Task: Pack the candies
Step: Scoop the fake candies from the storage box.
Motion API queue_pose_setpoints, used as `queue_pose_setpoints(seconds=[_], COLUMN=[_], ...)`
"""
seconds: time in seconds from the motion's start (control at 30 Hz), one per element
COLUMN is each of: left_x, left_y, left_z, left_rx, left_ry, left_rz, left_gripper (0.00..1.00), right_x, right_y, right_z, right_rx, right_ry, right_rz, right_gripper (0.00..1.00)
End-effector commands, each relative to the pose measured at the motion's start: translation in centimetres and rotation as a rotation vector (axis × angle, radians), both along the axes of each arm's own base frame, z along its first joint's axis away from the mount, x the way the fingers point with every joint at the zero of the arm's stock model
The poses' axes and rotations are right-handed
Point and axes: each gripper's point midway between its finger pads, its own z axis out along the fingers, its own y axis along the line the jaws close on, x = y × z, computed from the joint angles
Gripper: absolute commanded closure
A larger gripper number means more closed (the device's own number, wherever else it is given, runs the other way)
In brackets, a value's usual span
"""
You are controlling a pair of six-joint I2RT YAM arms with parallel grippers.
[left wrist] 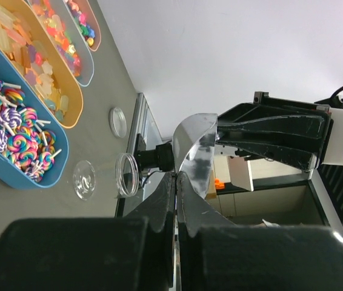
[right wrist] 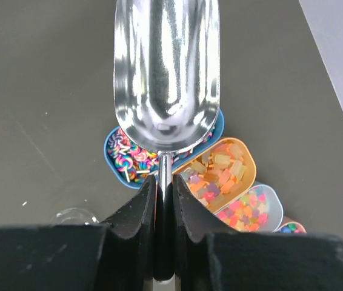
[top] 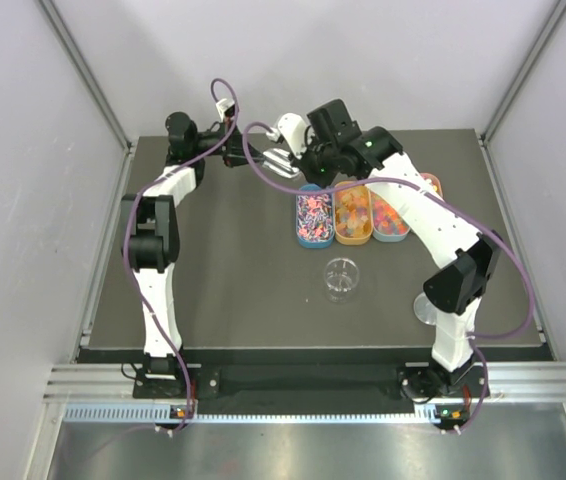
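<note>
The right end effector (right wrist: 164,182) is clamped on the thin handle of the metal scoop (right wrist: 165,66), held above the tabletop (right wrist: 50,73). The candies (right wrist: 217,176) lie sorted in oval trays (right wrist: 251,165) below it, apart from the scoop. The left end effector (left wrist: 176,182) has its fingers pressed together at the scoop's far edge. I cannot tell whether it grips that edge.

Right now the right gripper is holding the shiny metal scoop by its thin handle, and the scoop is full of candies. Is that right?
Not quite. The right gripper does hold the shiny metal scoop by its thin handle, but the scoop is empty: the right wrist view shows a bare, mirror-bright bowl. The candies lie in the oval trays beneath it.
</note>
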Motion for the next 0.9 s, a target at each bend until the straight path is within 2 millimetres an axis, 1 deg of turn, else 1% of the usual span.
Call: queue_pose_setpoints(seconds=[0.0,0.07,0.1,0.13,0.17,0.2,0.23,0.27,0.3,0.33,0.4,0.47,0.5,0.53,0.6,0.63,0.7,0.73,0.77,0.8,0.83,0.87], left_x=[-1.1,-1.6,-1.8,-2.0,-2.2,-2.4,-2.3,-2.3,-2.3,-2.3,-2.2,-2.1,-2.1,-1.7,-1.6,-1.7,-1.9,-2.1,-2.3,-2.9,-3.3,-3.5], left_y=[-0.3,-0.2,-0.2,-0.1,0.1,0.2,0.6,0.8,1.2,1.4,2.0,2.5,2.5,3.7,4.8,5.1,5.7,6.0,6.1,6.0,6.1,6.1], left_z=[2.7,2.9,2.9,3.0,3.4,3.6,4.0,4.4,5.3,5.8,6.7,7.1,6.8,6.8,6.1,5.8,4.5,4.1,3.3,3.1,3.2,3.0], left_rx=[-0.013,-0.011,-0.009,-0.009,-0.011,-0.012,-0.012,-0.015,-0.015,-0.016,-0.012,-0.007,-0.002,0.003,0.011,0.014,0.019,0.022,0.023,0.032,0.038,0.046], left_ry=[-0.140,-0.166,-0.171,-0.185,-0.206,-0.225,-0.229,-0.251,-0.269,-0.292,-0.294,-0.306,-0.258,-0.270,-0.238,-0.231,-0.213,-0.210,-0.196,-0.179,-0.241,-0.266], left_rz=[0.000,-0.015,-0.020,-0.021,-0.018,-0.016,-0.008,0.000,0.011,0.018,0.031,0.039,0.036,0.060,0.074,0.076,0.078,0.077,0.077,0.056,0.055,0.049], left_gripper=[1.00,1.00,0.97,0.91,0.82,0.41,0.02,0.02,0.02,0.02,0.02,0.02,0.02,0.02,0.02,0.02,0.02,0.02,0.02,0.01,0.01,0.01], right_x=[-1.7,-1.7,-1.8,-1.8,-2.1,-2.3,-2.2,-2.4,-2.6,-2.7,-3.0,-3.1,-3.1,-2.9,-2.8,-2.4,-2.0,-1.6,-1.5,-1.3,-1.0,-1.0], right_y=[1.1,1.0,1.1,1.0,0.8,0.7,0.3,0.1,-0.3,-0.8,-1.7,-2.9,-3.5,-4.9,-6.5,-8.6,-11.1,-13.7,-15.1,-16.5,-18.6,-19.8], right_z=[0.5,0.3,0.3,0.3,0.4,0.5,0.7,0.6,1.3,1.2,2.0,2.3,2.3,2.2,2.6,2.4,2.1,1.6,1.3,1.0,0.2,0.5], right_rx=[0.017,0.012,0.013,0.013,0.009,0.006,0.012,0.010,0.020,0.020,0.031,0.029,0.028,0.020,0.025,0.011,-0.008,-0.023,-0.038,-0.051,-0.066,-0.063], right_ry=[0.003,0.004,0.007,0.007,0.011,0.011,0.007,0.014,0.002,0.004,-0.008,-0.006,-0.003,0.010,0.024,0.043,0.066,0.095,0.102,0.107,0.124,0.116], right_rz=[0.063,0.066,0.073,0.074,0.081,0.084,0.075,0.073,0.070,0.062,0.048,0.027,0.014,-0.013,-0.046,-0.090,-0.143,-0.205,-0.238,-0.272,-0.324,-0.355], right_gripper=[1.00,1.00,1.00,1.00,1.00,1.00,1.00,1.00,1.00,1.00,1.00,1.00,1.00,1.00,1.00,1.00,1.00,1.00,1.00,1.00,1.00,1.00])
